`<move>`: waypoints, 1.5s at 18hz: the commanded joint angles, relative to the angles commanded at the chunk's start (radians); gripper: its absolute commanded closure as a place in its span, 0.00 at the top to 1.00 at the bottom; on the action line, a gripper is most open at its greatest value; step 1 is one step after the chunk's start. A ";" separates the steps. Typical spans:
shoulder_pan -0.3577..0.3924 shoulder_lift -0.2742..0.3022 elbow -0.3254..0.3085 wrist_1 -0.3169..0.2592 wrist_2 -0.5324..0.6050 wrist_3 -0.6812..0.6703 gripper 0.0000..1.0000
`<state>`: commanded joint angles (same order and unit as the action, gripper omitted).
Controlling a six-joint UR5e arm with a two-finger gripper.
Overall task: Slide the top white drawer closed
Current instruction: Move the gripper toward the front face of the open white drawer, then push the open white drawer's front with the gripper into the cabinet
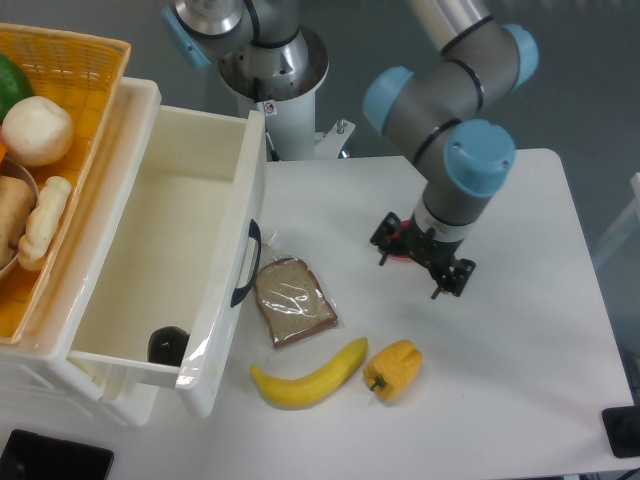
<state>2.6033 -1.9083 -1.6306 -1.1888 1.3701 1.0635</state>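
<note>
The top white drawer (pixel 170 260) sticks far out at nine o'clock, with a dark thing inside. It looks light, hard and slippery. Push on its flat front by the black handle (pixel 246 264). The gripper (pixel 425 255) hangs at three o'clock, spread.

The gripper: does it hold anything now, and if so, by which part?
Nothing is held. The gripper hangs above bare table, apart from the top white drawer, which stands open; its fingers are open.

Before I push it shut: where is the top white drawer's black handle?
The black curved handle sits on the open glossy white plastic drawer's front, left-centre, beside the wrapped bread slice.
</note>
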 joint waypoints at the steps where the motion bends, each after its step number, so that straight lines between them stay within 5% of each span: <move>1: -0.005 0.002 0.000 -0.005 -0.026 -0.054 0.60; 3: -0.012 0.026 0.000 -0.015 -0.139 -0.170 0.34; 6: -0.034 0.038 0.008 -0.061 -0.242 -0.244 0.22; 11: -0.080 0.080 0.005 -0.233 -0.250 -0.249 0.03; 27: -0.098 0.104 0.009 -0.328 -0.344 -0.249 0.02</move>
<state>2.5050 -1.8040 -1.6214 -1.5171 1.0263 0.8145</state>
